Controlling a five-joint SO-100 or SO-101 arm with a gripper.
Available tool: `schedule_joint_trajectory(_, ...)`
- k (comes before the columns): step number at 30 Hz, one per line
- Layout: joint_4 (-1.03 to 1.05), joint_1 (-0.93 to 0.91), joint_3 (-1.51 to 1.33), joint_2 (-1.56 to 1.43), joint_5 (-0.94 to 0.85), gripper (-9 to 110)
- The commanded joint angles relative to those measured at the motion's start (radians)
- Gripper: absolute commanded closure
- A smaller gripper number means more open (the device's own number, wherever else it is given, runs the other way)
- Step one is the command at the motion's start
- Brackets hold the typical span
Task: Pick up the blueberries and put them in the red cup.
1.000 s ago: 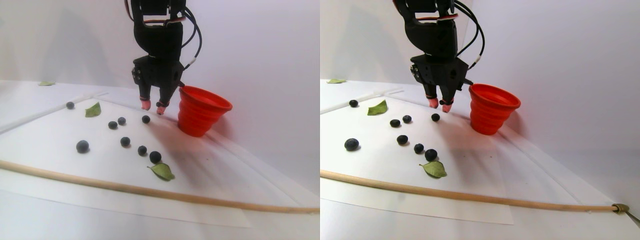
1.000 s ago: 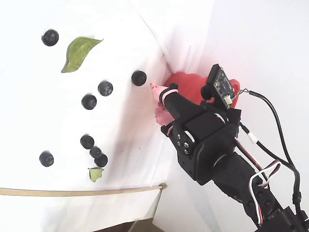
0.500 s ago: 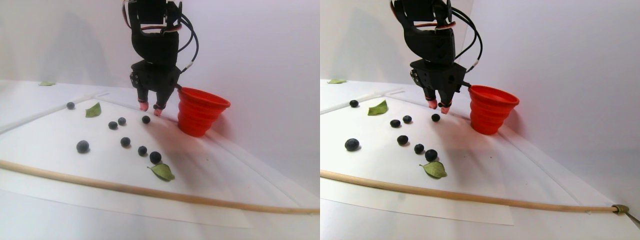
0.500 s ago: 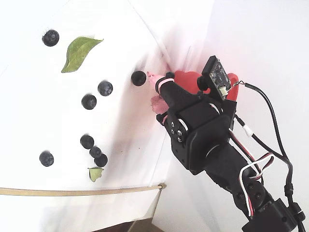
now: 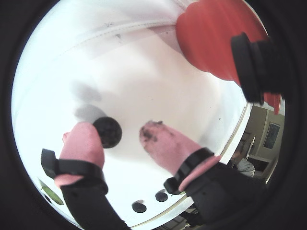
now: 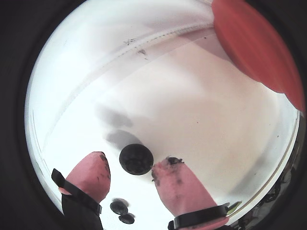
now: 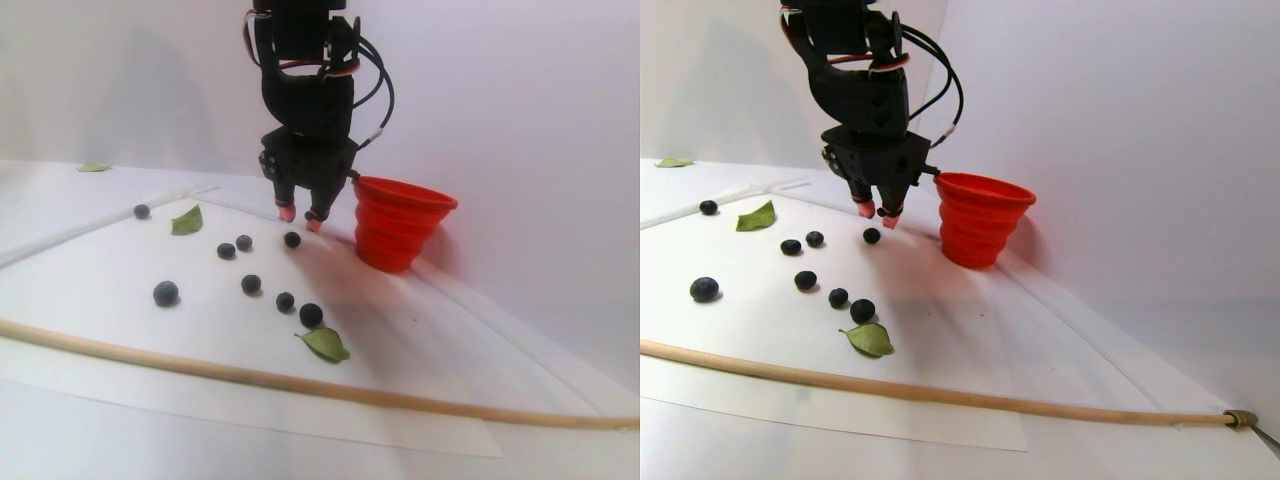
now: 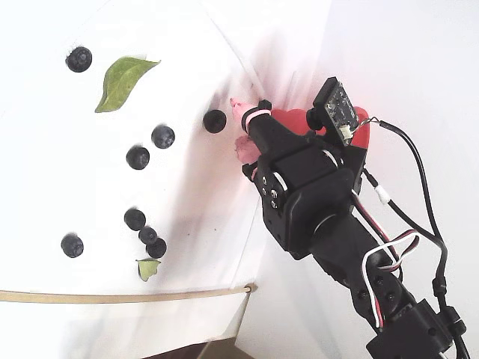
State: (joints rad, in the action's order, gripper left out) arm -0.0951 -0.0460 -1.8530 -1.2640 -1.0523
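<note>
You see dark blue-black blueberries [image 7: 291,240] on a white sheet [image 7: 120,330], green leaves [image 8: 120,81], a plain bright red cup [image 7: 398,233], a tan wooden rod [image 7: 300,386], and a black gripper [image 7: 299,218] with smudged pink fingertips [image 5: 160,139]

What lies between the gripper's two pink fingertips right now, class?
In both wrist views, one small round dark blueberry sits on the white sheet within the open gripper, unclamped.

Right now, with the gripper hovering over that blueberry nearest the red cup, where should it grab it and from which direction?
Across its widest middle, coming straight down. The blueberry is round and sits alone on the white sheet, so any pair of opposite sides will do. The open gripper already has a pink fingertip on either side of it in both wrist views.
</note>
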Motion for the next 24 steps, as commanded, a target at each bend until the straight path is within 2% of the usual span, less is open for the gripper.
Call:
schedule_joint_trajectory(1, -0.003, -0.014, 0.028, 0.0, 0.012, 84)
schedule_joint_trajectory(24, -0.031, -0.037, -0.003, -0.071, -0.049, 84)
